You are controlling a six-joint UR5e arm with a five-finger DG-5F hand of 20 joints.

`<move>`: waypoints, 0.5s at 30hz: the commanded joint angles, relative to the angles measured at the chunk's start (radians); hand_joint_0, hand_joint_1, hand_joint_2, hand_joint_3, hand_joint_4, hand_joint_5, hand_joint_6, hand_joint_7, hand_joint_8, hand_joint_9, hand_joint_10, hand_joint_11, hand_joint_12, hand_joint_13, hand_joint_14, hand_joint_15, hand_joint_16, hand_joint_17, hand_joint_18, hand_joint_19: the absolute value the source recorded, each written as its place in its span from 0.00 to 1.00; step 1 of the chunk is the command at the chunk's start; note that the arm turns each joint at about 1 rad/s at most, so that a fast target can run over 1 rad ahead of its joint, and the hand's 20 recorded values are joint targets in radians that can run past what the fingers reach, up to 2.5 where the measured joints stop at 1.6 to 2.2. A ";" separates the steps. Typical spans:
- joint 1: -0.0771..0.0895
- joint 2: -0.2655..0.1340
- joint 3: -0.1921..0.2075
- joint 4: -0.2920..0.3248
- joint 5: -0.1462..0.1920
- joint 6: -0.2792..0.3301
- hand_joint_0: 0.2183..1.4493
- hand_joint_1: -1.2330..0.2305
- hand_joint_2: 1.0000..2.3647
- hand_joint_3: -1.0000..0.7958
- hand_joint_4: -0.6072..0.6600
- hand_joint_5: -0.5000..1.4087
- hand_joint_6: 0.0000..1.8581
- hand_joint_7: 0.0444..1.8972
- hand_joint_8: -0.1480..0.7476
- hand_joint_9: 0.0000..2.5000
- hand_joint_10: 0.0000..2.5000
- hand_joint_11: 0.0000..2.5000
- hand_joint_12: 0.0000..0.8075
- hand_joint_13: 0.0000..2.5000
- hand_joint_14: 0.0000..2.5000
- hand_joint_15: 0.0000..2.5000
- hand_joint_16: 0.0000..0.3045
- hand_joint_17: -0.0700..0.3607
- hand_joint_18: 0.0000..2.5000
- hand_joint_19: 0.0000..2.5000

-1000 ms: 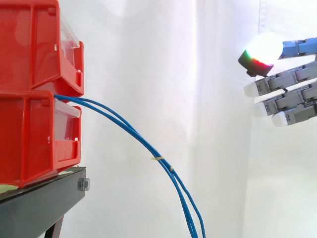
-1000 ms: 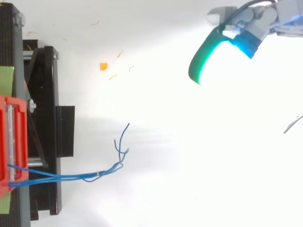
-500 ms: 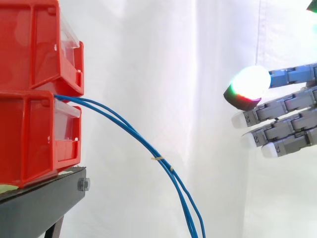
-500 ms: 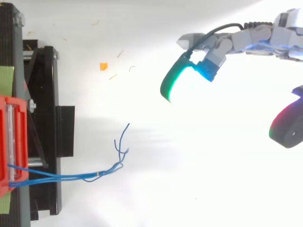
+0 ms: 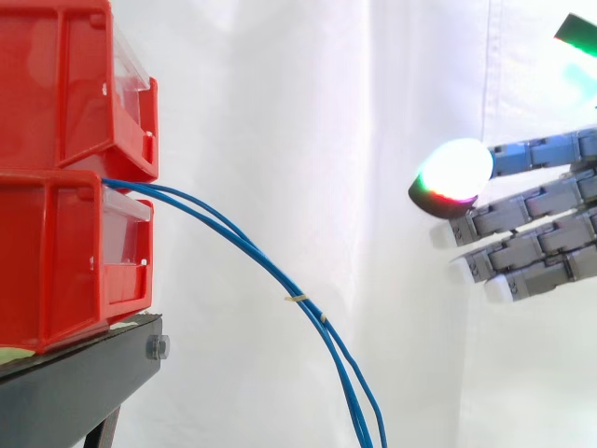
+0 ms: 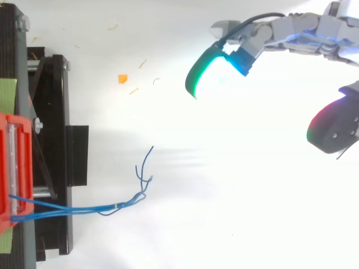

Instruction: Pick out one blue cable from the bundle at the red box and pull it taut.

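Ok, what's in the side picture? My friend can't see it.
An open robot hand with a glowing fingertip reaches in from the right, fingers straight, touching nothing. On the left, two blue cables come out between stacked red bins on a black stand and droop down before a white curtain.

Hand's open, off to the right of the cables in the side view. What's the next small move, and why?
Probably ease the hand toward the red bins and a little lower, fingers straight. In the side view it hangs well clear of the blue cables, touching neither; from above it sits off their line, so it should close in before any pinch.
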 commanded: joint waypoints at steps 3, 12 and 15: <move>0.008 -0.044 0.006 0.027 0.005 0.006 0.16 0.50 0.00 0.28 0.46 0.10 0.27 0.31 0.33 0.00 0.00 0.02 0.40 0.00 0.00 0.06 0.23 0.53 0.00 0.05; 0.035 -0.083 0.012 0.148 0.020 -0.025 0.16 0.50 0.00 0.28 0.46 0.10 0.27 0.31 0.33 0.00 0.00 0.02 0.40 0.00 0.00 0.06 0.23 0.53 0.00 0.05; 0.045 -0.084 0.009 0.147 0.037 -0.054 0.16 0.50 0.00 0.28 0.46 0.10 0.27 0.31 0.33 0.00 0.00 0.02 0.40 0.00 0.00 0.06 0.23 0.53 0.00 0.05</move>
